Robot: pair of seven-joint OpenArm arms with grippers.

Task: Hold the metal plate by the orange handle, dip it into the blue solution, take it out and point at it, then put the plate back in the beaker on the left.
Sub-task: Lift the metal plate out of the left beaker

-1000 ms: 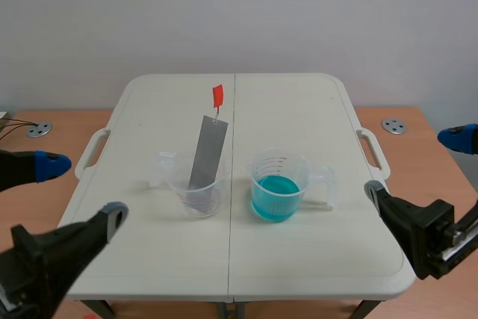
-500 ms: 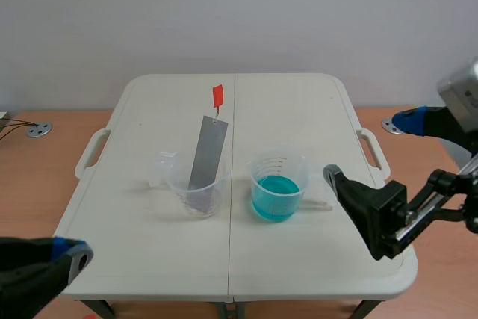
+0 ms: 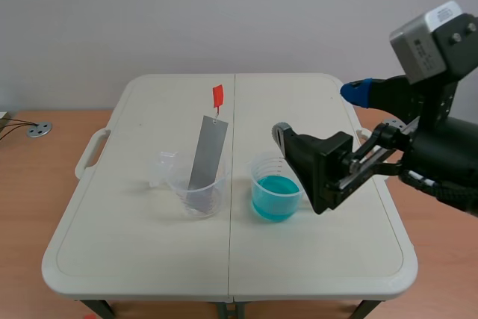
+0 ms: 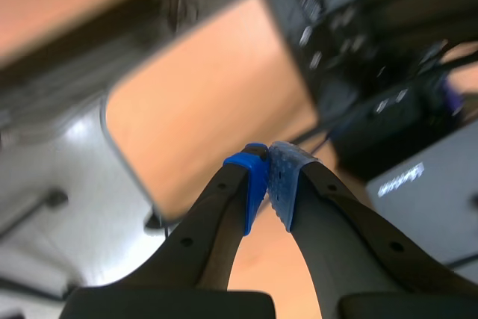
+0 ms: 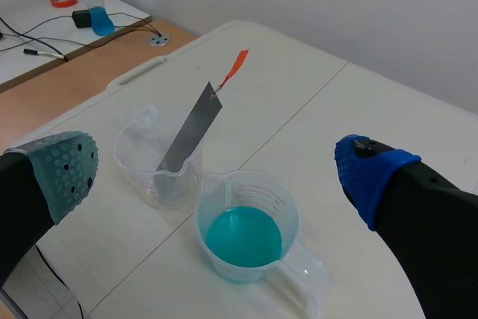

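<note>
- The left tool shows in its own wrist view. Its two blue pads are pressed flat against each other with nothing between them, so it is clenched on nothing. What lies beyond it is a blur of brown board and dark equipment.
- A small round metal disc lies on the brown wooden surface just off the left side of the white desk.
- The left beaker is clear plastic and stands left of the desk's centre seam.
- The metal plate stands tilted in this beaker. Its lower end is down inside, and its upper end rises well above the rim, leaning away and a little to the right.
- The orange handle hangs off the plate's top end by a short link, in free air, with no tool touching it.
- The right beaker stands just right of the seam, near the left one but apart from it. It is clear, with graduation marks.
- The blue solution fills its lower part.
- The right tool is raised above the desk and released, with its fingers spread wide and holding nothing.
- In the scene view, its finger with the grey-green pad crosses in front of the right beaker's right side, and its blue-padded finger sits higher and further right.
- In the right wrist view, both beakers and the plate lie ahead of this tool, between its two fingers and clear of both.
</note>
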